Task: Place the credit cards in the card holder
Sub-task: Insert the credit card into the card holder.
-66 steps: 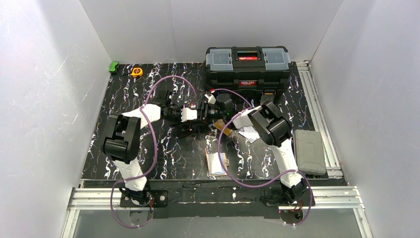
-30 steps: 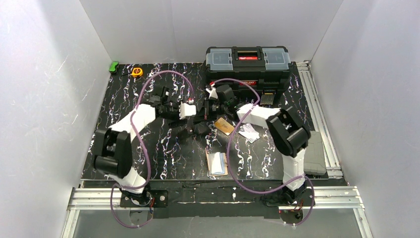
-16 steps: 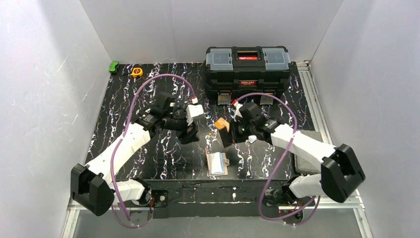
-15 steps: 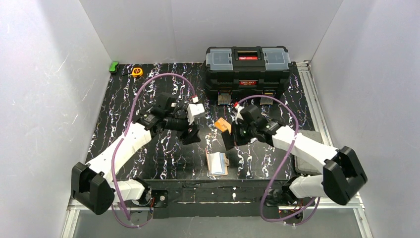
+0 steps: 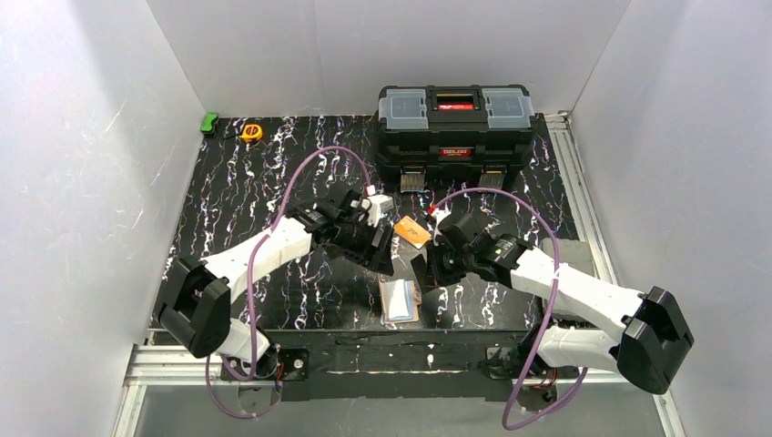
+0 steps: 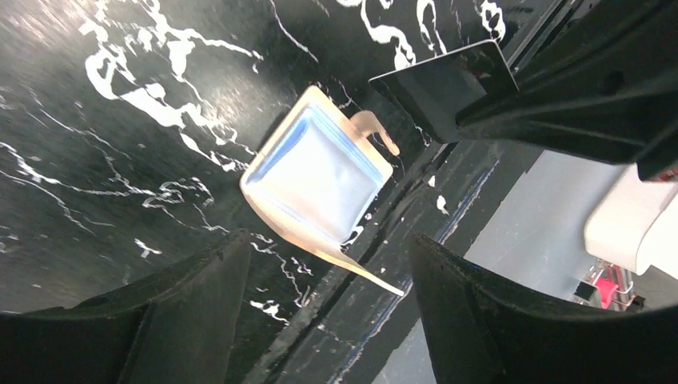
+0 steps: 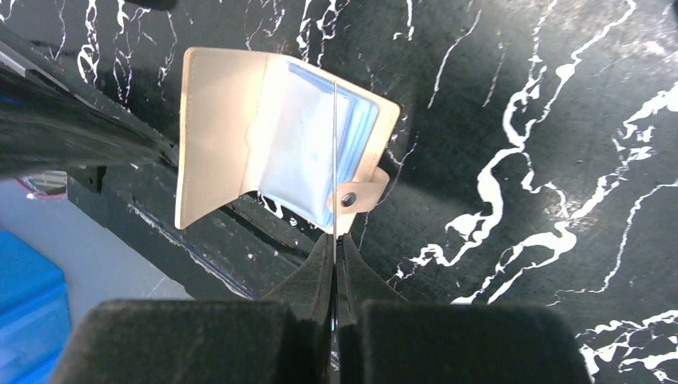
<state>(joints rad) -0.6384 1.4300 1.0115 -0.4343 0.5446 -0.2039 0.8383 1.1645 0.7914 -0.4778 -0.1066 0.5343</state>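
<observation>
The card holder (image 5: 399, 300) lies open near the mat's front edge, pale blue inside, with its snap tab to the right. It also shows in the left wrist view (image 6: 316, 172) and the right wrist view (image 7: 216, 136). My right gripper (image 5: 428, 264) is shut on the black card (image 6: 448, 80) and holds it on edge just above the open holder. In the right wrist view the card (image 7: 333, 160) is a thin line rising from the gripper (image 7: 335, 240). My left gripper (image 5: 382, 255) is open and empty just behind the holder, which shows beyond its spread fingers (image 6: 329, 238). The orange card (image 5: 411, 230) lies on the mat between the two wrists.
A big black toolbox (image 5: 455, 127) stands at the back. A grey case (image 5: 564, 248) lies at the right, partly under my right arm. A yellow tape measure (image 5: 251, 132) and a small green object (image 5: 209, 122) sit at the back left. The mat's front edge runs just below the holder.
Both arms have come forward from the middle of the mat. My right gripper has carried the black card over the open holder. My left gripper has moved right and nearer to the holder.
</observation>
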